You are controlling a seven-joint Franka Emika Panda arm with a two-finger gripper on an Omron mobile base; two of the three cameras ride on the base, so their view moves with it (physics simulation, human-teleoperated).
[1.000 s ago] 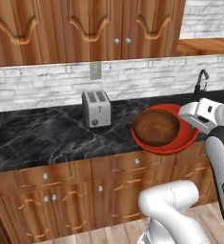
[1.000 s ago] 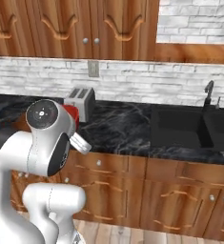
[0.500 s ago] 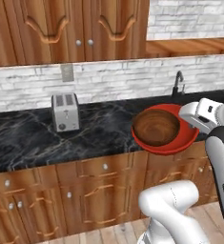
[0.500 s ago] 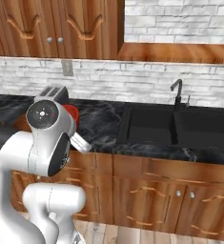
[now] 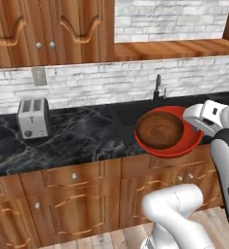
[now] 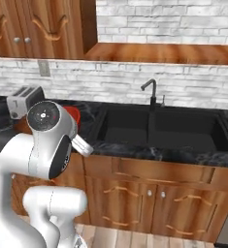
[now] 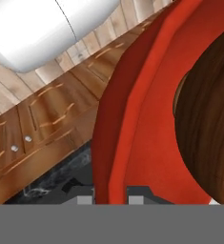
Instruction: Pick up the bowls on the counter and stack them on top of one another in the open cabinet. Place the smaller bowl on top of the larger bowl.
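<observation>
1. A home kitchen is shown.
2. A black marble-look bench (image 5: 82, 141) is set over brown wooden drawers (image 5: 72, 177).
3. A sink (image 6: 159, 128) with a dark tap (image 6: 152, 92) is sunk into it.
4. A toaster (image 5: 33, 117) is stood near a white brick wall (image 5: 111, 85).
5. Carved wooden cabinet doors (image 5: 47, 29) are hung above.

Wall: white brick backsplash (image 5: 106, 87) with a pale outlet plate (image 5: 38, 76) set in it. Upper cabinets (image 5: 47, 29): warm brown wood, carved doors, small round metal knobs. Lower cabinets (image 6: 154, 193): brown wooden drawers and doors with carved trim and round knobs. Sink (image 6: 159, 128): black double basin with a dark faucet (image 6: 152, 92) behind it. Toaster (image 5: 33, 117): silver, two slots, standing near the wall. Floor (image 6: 135, 238): pale wood planks. Light: even, soft.
</observation>
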